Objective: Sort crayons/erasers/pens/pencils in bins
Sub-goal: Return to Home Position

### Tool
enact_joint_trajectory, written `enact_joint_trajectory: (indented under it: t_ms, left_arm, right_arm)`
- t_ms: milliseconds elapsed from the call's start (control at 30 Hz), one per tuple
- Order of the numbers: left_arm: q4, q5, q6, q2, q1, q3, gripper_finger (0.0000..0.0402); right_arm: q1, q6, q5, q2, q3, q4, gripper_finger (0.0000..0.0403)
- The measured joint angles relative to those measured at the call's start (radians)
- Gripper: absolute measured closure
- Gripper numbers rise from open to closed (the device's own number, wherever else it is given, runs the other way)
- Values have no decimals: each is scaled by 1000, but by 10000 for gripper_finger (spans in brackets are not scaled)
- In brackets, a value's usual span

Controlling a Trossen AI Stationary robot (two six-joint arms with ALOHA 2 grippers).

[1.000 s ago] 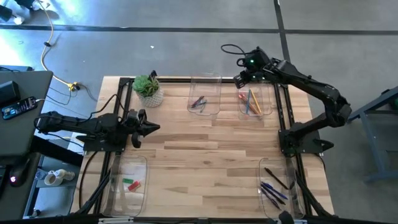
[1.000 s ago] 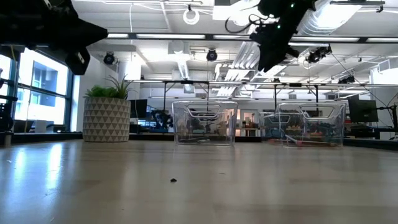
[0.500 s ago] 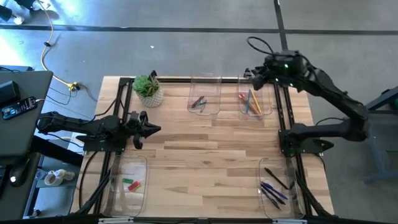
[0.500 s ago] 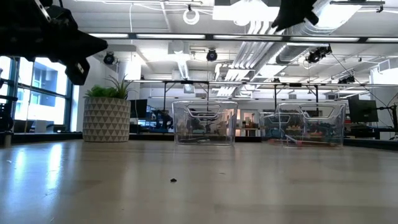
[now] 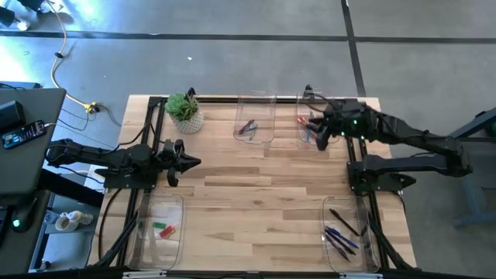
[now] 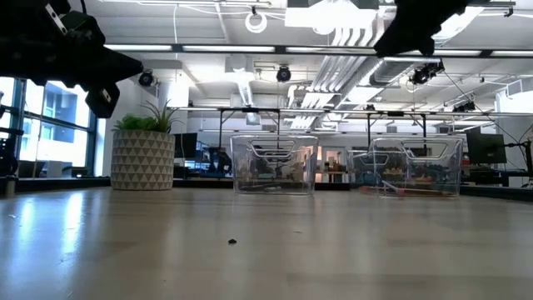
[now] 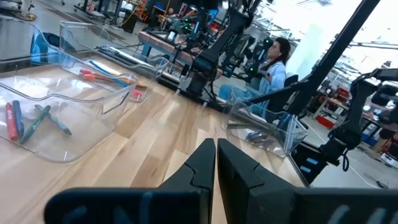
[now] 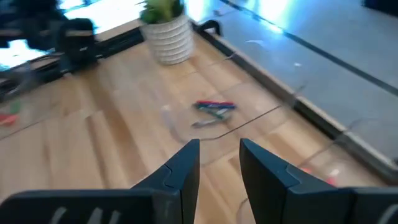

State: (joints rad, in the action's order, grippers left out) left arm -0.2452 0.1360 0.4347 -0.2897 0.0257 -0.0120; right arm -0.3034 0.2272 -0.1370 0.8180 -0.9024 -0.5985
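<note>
Bins: four clear trays on wood table (image 5: pixel 256 178), two at far edge, two at near corners.

1. Right gripper (image 5: pixel 315 130): fingers (image 8: pixel 180 174) spread, nothing between them. Pos.: raised over far-right bin (image 5: pixel 318 124), above its inner side. Wrist view looks past the fingers toward far-left bin (image 5: pixel 255 120), crayons (image 8: pixel 213 107) visible inside it.
2. Left gripper (image 5: pixel 192 161): fingers (image 7: pixel 200 168) pressed together, nothing held. Pos.: raised off table at left side, below potted plant (image 5: pixel 185 111) in high view, tips pointing toward table centre.

Contents, outward from right gripper:
- Far-right bin: pencils (image 5: pixel 313 126), orange/yellow, plus a small red item at the bin's left side; partly covered by gripper.
- Far-left bin: crayons, short red and bluish sticks, lying together toward bin's near-left part.
- Near-right bin (image 5: pixel 346 232): pens (image 5: pixel 339 235), dark and blue, several lying at angles to each other.
- Near-left bin (image 5: pixel 159 225): erasers (image 5: pixel 163 229), red and green blocks, close together.

Low view: both far bins stand upright on table, plant to their left; table surface bare except one small dark speck (image 6: pixel 231 242).

Left wrist view: a person (image 7: pixel 273 59) seated in room beyond table.
</note>
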Motion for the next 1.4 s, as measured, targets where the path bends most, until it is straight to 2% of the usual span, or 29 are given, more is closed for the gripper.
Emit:
enact_joint_trajectory:
  t_ms: [100,267,500,733,933,1400]
  left_arm:
    - [1,0,0,0,0,0,394]
    - [2,0,0,0,0,0,394]
    - [1,-1,0,0,0,0,394]
    - [2,-1,0,0,0,0,394]
    - [1,-2,0,0,0,0,394]
    - [1,-3,0,0,0,-1,394]
  right_arm:
    - [27,1,41,-66,97,57,304]
    - [48,59,123,-187,232,154,342]
    - [85,44,180,-315,324,163,399]
    - [124,-4,220,-426,405,175,401]
    - [153,-8,282,-502,519,259,402]
    - [169,-17,343,-553,689,362,403]
